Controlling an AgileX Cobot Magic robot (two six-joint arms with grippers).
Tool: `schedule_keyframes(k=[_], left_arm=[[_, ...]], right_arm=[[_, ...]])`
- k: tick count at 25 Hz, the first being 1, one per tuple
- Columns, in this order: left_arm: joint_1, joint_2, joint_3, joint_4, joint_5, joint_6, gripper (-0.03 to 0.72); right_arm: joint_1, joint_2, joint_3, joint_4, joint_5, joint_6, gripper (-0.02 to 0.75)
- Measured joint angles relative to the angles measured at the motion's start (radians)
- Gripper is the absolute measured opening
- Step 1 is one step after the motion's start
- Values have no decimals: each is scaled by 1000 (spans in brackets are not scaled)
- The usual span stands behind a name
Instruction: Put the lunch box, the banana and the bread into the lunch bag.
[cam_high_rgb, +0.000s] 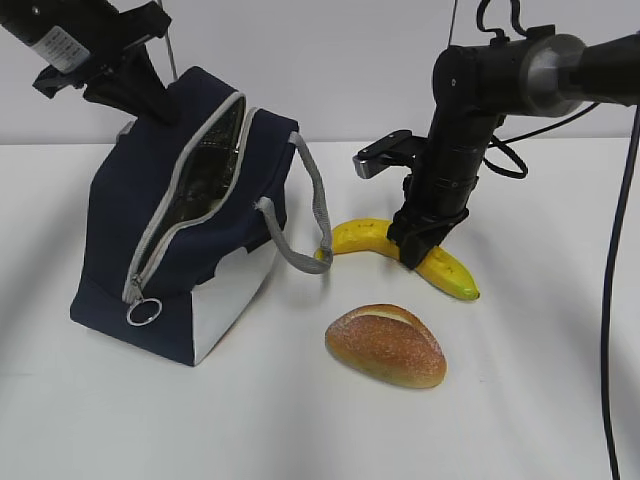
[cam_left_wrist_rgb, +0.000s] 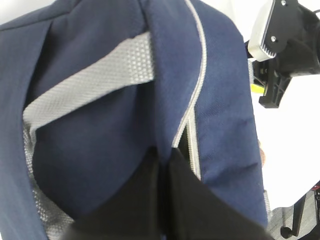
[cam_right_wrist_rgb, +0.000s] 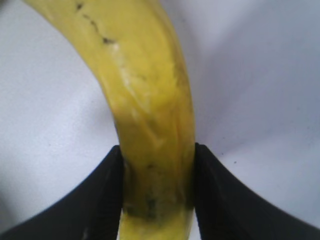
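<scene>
The navy lunch bag (cam_high_rgb: 170, 230) stands tilted at the left with its zipper open. My left gripper (cam_high_rgb: 152, 103) is shut on the bag's upper back edge. In the left wrist view the black fingertips (cam_left_wrist_rgb: 150, 162) pinch the blue fabric of the lunch bag (cam_left_wrist_rgb: 100, 150) beside the zipper. The banana (cam_high_rgb: 360, 238) lies on the table right of the bag, and my right gripper (cam_high_rgb: 418, 255) is shut on its middle. Both pads press the banana (cam_right_wrist_rgb: 145, 90) in the right wrist view, at the right gripper (cam_right_wrist_rgb: 157, 165). The bread (cam_high_rgb: 385, 345) lies in front. The lunch box is hidden.
A grey strap handle (cam_high_rgb: 300, 215) hangs from the bag toward the banana's left end. The zipper's ring pull (cam_high_rgb: 143, 311) dangles at the bag's lower front. A black cable (cam_high_rgb: 610, 300) drops along the right edge. White table (cam_high_rgb: 540, 400) surrounds the bread.
</scene>
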Motion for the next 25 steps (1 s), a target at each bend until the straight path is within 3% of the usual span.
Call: schedule_keyframes(k=[14, 25], left_arm=[[0, 0, 0, 0, 0, 0, -2], [0, 0, 0, 0, 0, 0, -2]], right_arm=[[-11, 2, -66, -29, 74, 28, 294], [-137, -103, -101, -74, 136, 180, 294]])
